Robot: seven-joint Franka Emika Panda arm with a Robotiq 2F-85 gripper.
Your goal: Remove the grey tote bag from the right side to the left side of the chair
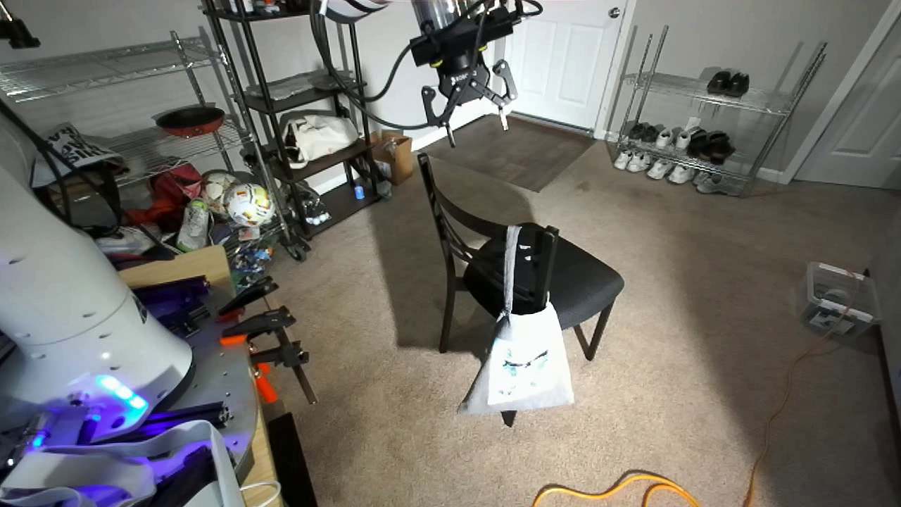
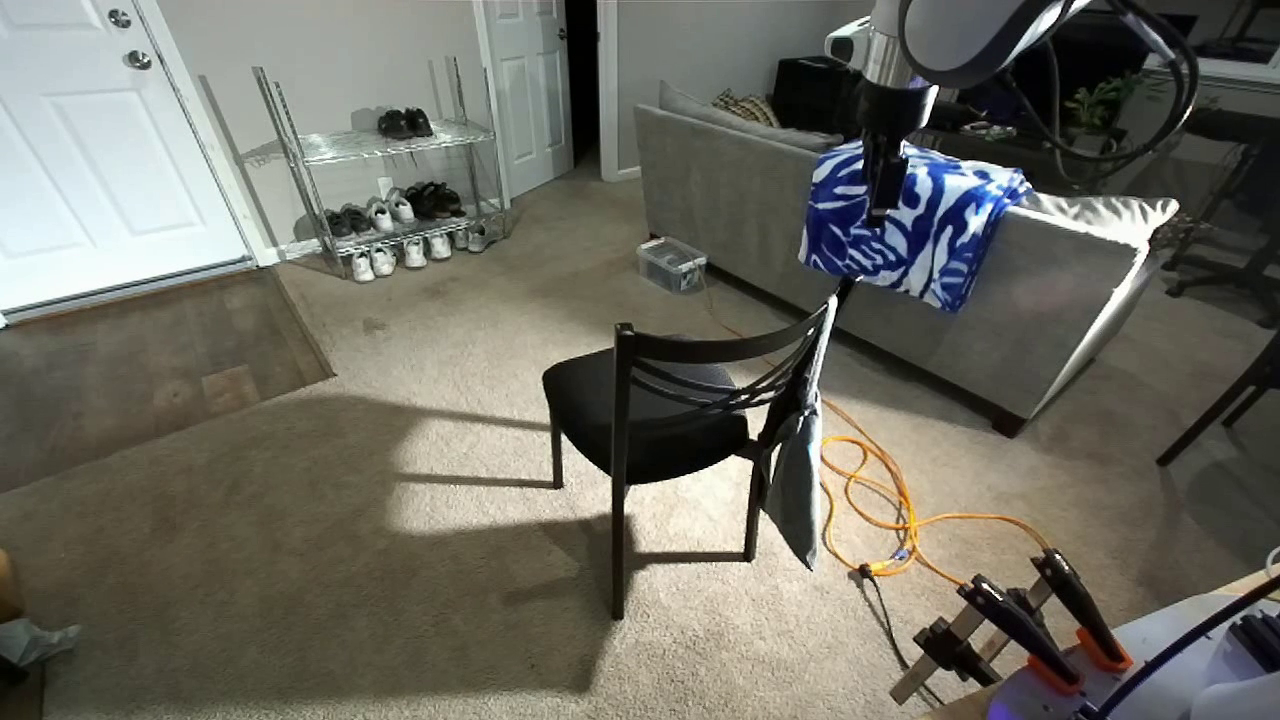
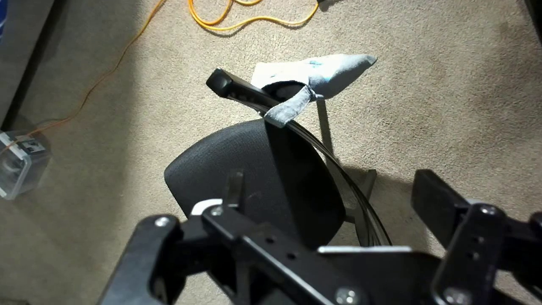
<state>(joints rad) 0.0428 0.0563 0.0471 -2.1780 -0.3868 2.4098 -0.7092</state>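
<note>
Wrist view shows the grey tote bag (image 3: 324, 74) gaping at the back of the chair (image 3: 254, 161); in an exterior view it flares downward, pale and teal-marked, well apart from the wide-spread gripper (image 1: 478, 132); and in an exterior view it hangs edge-on from the backrest (image 2: 705, 351).

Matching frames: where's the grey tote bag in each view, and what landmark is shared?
In an exterior view: grey tote bag below and slightly right of centre, broad side showing.
In an exterior view: grey tote bag right of and below centre, nearly edge-on.
Wrist view: grey tote bag above centre, slightly right.
Shared landmark: the black chair it hangs from, in all three.
</note>
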